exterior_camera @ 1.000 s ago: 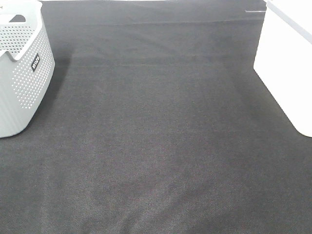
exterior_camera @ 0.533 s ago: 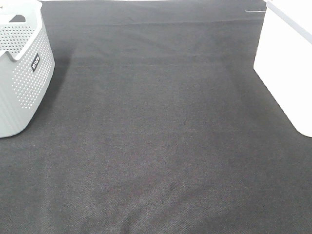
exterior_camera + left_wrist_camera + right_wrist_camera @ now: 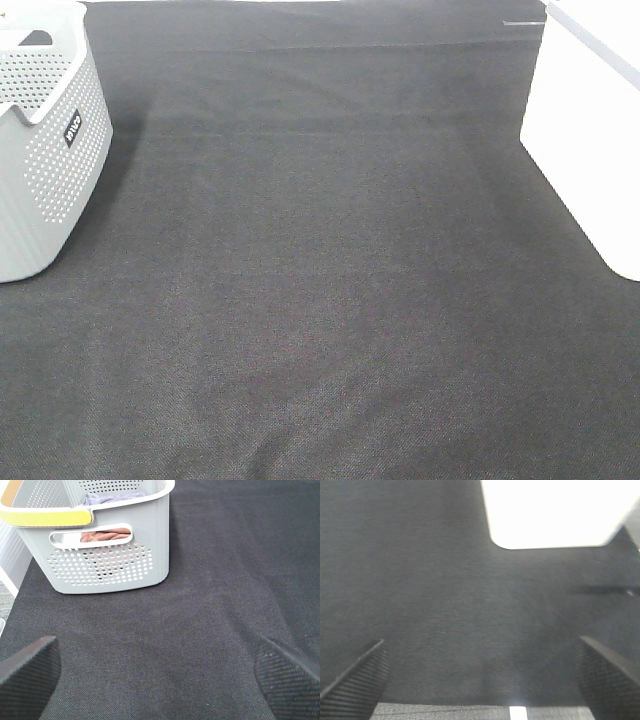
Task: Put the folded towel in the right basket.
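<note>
Baskets [image 3: 45, 140] and cloth [image 3: 330, 300] unchanged since before.

Work surface: table [image 3: 340, 300] covered edge to edge in dark charcoal woven cloth.
Cloth condition: faint horizontal creases toward the far side.
Light: even, bright overhead; soft shadow at the left edge.
</note>
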Controlling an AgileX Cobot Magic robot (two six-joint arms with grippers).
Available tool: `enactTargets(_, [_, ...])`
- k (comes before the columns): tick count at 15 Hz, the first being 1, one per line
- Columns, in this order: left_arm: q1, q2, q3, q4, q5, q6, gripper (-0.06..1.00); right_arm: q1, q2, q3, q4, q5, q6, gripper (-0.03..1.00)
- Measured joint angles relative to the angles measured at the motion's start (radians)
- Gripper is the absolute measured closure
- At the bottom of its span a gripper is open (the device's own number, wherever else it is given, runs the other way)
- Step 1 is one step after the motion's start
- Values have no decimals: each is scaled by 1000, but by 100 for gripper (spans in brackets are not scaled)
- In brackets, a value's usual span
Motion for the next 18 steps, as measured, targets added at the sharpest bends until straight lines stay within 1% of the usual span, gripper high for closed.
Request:
enactTargets(2, [0, 0, 0, 0, 0, 0, -4, 19, 0, 0, 0, -2, 0, 0])
enactTargets(18, [0, 0, 0, 0, 0, 0, -4, 20, 0, 1, 1, -6, 16, 1])
